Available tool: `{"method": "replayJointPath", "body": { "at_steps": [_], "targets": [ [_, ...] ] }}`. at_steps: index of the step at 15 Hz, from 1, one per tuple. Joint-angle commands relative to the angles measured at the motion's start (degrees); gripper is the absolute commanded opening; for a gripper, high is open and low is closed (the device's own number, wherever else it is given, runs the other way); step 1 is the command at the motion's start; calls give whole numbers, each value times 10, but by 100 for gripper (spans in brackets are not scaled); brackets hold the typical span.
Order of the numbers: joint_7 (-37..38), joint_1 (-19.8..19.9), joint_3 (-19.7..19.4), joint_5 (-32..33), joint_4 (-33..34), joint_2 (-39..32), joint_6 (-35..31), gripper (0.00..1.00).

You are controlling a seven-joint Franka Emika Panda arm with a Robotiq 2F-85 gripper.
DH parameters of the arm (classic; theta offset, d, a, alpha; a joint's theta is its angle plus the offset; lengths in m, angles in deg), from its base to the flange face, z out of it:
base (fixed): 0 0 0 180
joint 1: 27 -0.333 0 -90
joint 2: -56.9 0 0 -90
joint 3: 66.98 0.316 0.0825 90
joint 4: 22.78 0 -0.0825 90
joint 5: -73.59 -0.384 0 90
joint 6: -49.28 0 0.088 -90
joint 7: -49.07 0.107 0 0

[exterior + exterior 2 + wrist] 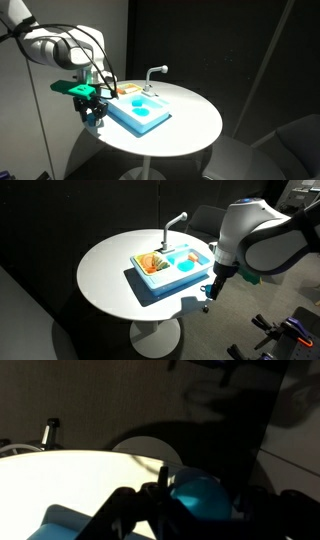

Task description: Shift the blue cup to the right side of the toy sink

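One round white table (105, 280) carries the toy sink (165, 283). Just beyond the sink's long side opposite its faucet, near the table's rim, the gripper (210, 302) is closed around the blue cup (203, 495).

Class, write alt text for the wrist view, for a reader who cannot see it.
A dark pincer grips a small blue cup in the foreground, with a white table behind. A corner of the light-blue toy sink shows lower left.

No legible text (nor numerals)
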Motion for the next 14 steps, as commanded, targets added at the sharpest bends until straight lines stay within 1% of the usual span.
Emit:
{"method": "replayJointPath", "body": {
  "at_steps": [1,9,14],
  "targets": [
    [34,-5,3,-1,-22,59,43,31],
    [70,-10,6,-9,-24,147,125,31],
    [76,-4,-2,-23,-20,190,157,31]
  ]
}}
